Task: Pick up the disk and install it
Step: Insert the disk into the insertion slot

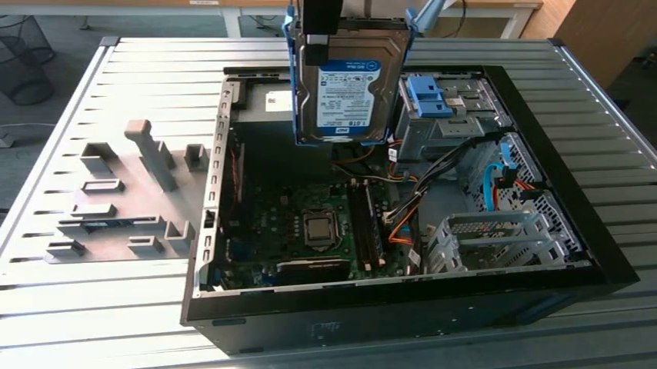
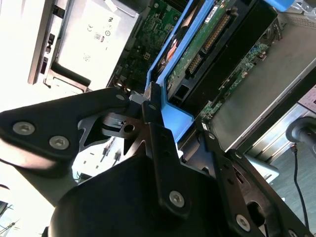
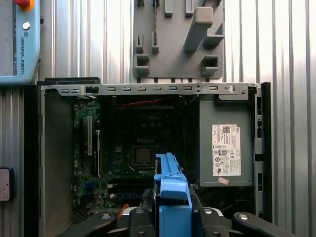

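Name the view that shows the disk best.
The exterior view: the disk hangs upright above the open case, label face and blue rails in plain sight. The second wrist view shows its circuit-board side close up, at a slant; the first wrist view shows a blue rail end.

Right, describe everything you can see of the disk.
The disk is a flat rectangular drive with a silver metal body, a white-and-blue label and bright blue plastic rails along both long sides. It hangs upright, label towards the exterior view, above the open computer case, apparently clear of it. The end effector is shut on the blue frame at its top end. The second wrist view shows its green circuit-board side.
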